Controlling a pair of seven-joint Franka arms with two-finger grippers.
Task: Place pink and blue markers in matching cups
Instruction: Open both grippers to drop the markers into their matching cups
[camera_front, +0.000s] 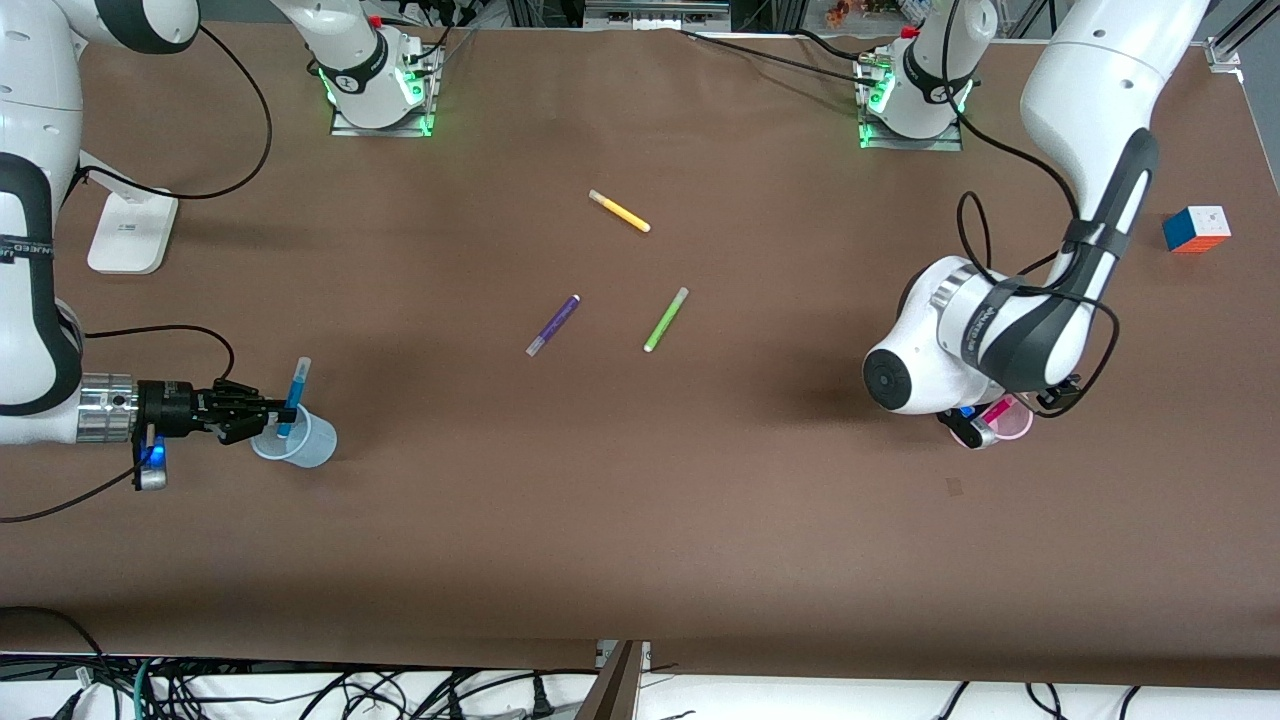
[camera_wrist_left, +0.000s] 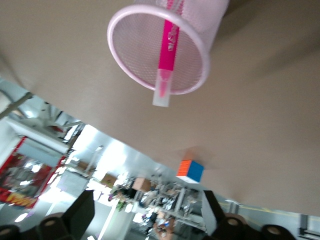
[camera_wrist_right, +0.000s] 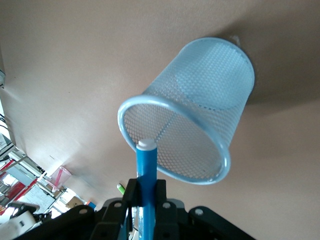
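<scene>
The pale blue cup (camera_front: 297, 442) stands near the right arm's end of the table. My right gripper (camera_front: 283, 411) is shut on the blue marker (camera_front: 294, 397) and holds it nearly upright, its lower end at the cup's mouth. In the right wrist view the gripper (camera_wrist_right: 146, 192) clamps the marker (camera_wrist_right: 146, 165), whose white end sits at the cup's (camera_wrist_right: 200, 120) rim. The pale pink cup (camera_front: 1012, 420) stands near the left arm's end, with the pink marker (camera_wrist_left: 168, 47) in it and its pale cap over the cup's (camera_wrist_left: 132, 55) rim. My left gripper (camera_wrist_left: 147, 215) is open and empty over it.
A purple pen (camera_front: 553, 325), a lime-green pen (camera_front: 666, 319) and a yellow pen (camera_front: 620, 211) lie mid-table. A colour cube (camera_front: 1196, 229) sits near the left arm's end, also in the left wrist view (camera_wrist_left: 190, 171). A white stand (camera_front: 130, 230) is near the right arm's base.
</scene>
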